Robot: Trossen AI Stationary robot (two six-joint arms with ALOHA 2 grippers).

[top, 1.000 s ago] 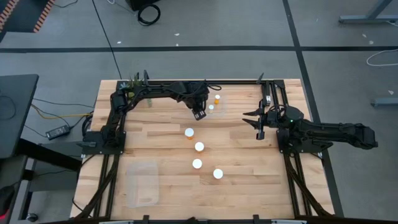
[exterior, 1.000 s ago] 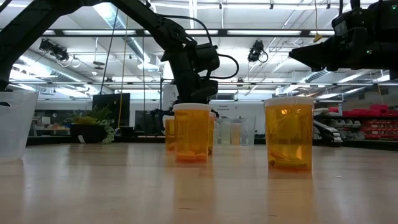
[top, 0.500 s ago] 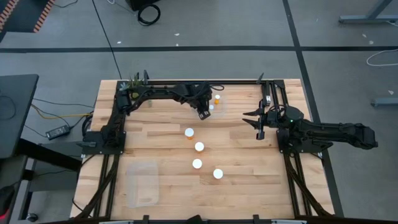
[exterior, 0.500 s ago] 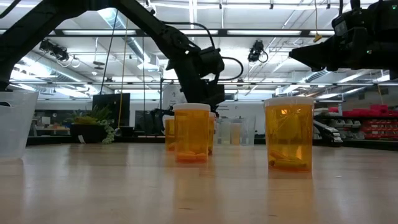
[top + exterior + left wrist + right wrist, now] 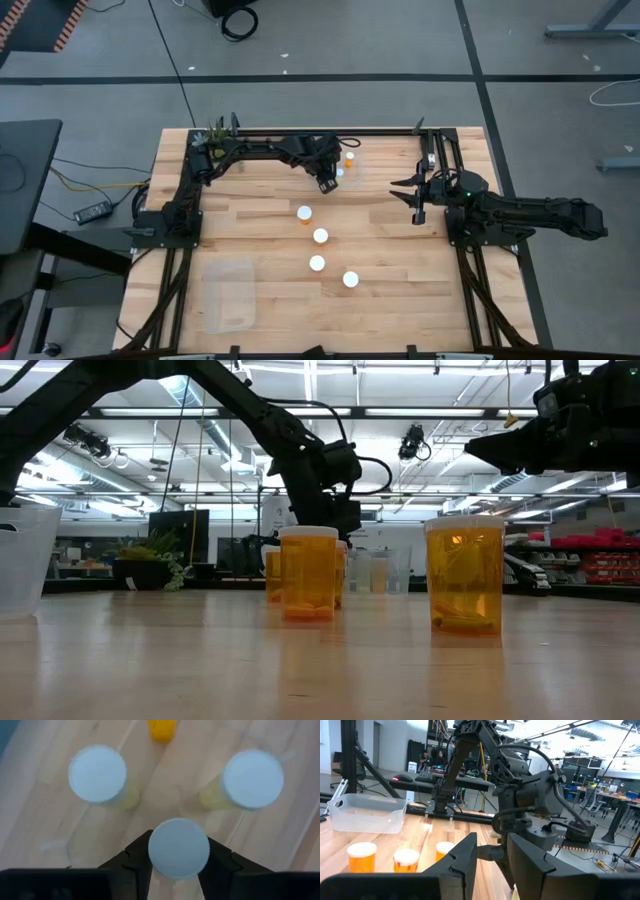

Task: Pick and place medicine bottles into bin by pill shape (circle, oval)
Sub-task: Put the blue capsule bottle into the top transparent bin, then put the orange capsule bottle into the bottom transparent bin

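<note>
Several small orange medicine bottles with white caps stand upright on the wooden table: a row of caps [image 5: 304, 213], [image 5: 320, 236], [image 5: 317, 263], [image 5: 351, 279] in the middle and two more [image 5: 340, 172], [image 5: 349, 158] farther back. My left gripper [image 5: 325, 184] is over the far group, shut on one more bottle [image 5: 178, 847], which the gripper hides in the high view. Two neighbouring caps [image 5: 97, 773], [image 5: 253, 778] stand just beyond it. My right gripper [image 5: 412, 199] waits open and empty at the right. My left gripper holds the bottle between its two fingers [image 5: 137, 855], one on each side, at or just under the white cap [image 5: 178, 865], which hides the exact place of contact. The fingers come from above, pointing down. The bottle stands upright; whether its base is on the table cannot be told.
A clear plastic bin [image 5: 228, 293] sits at the near left of the table. A small green potted plant [image 5: 215, 131] stands at the far left corner. Black frame rails run along the left, far and right sides. Bare wood lies between the bottles and the bin.
My left gripper has gone a little toward the table's right edge and a little lower, over the far group of bottles. It has kept almost still for the last half second.
</note>
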